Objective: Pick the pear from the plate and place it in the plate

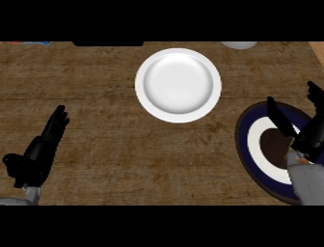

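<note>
Only small bits of the pear can be made out in the head view; it lies on the dark plate, and the right robot hand hides the rest of it. The brown wood-grain table (122, 144) fills the view, with paler wooden strips along its left and right edges and wide bare room across its middle and lower left. The round dark blue plate with a white ring and brown centre (254, 144) sits at the right, its lower right part cut off by the forearm and near the table's right edge. The round plain white plate (178, 85) lies near the far middle, well apart from the dark plate, with open surface all around it. The right robot hand (314, 132) hangs over the dark plate, its thumb and fingers spread apart, the fingers bent, clasping nothing that shows. The left robot hand (40, 152) rests at the lower left, fingers straight and together, pointing away, touching nothing. At the far edge a black object (108, 43), a pale rounded thing (238, 45) and a small blue-and-red item (30, 43) are cut off and hard to identify.
</note>
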Motion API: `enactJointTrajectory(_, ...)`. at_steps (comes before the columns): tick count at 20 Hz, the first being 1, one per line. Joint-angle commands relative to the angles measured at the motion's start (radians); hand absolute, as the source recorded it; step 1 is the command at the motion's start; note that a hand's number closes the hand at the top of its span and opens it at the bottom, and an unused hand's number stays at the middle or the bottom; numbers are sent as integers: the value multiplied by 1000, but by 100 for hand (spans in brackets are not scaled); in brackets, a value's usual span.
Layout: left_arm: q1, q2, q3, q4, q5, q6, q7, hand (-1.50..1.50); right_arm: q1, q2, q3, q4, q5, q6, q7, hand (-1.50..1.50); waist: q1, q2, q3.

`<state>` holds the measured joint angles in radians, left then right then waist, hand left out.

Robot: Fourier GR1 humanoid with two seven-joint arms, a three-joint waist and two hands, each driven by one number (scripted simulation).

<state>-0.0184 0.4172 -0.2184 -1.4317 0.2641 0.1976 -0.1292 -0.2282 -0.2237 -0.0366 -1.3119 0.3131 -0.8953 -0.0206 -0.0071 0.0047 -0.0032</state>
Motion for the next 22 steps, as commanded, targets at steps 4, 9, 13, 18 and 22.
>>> enactJointTrajectory(4,27,-20,8,45,-6,-35,-50,0,180,196,113,-24,326,-327,-14,-150,-1,-8,1)
enactJointTrajectory(9,-73,6,69,159,-1,-67,-34,0,297,221,72,-212,579,-242,225,-150,-26,-8,-1)
enactJointTrajectory(13,-3,17,60,74,10,-82,-41,0,354,223,65,-228,763,-115,459,-150,-6,-9,-3)
enactJointTrajectory(18,-41,20,69,51,9,-57,18,0,414,223,17,-324,873,212,664,-150,-12,-8,-4)
enactJointTrajectory(22,-37,9,63,92,-5,-78,-27,0,444,224,115,-473,985,416,896,-150,-8,-7,-2)
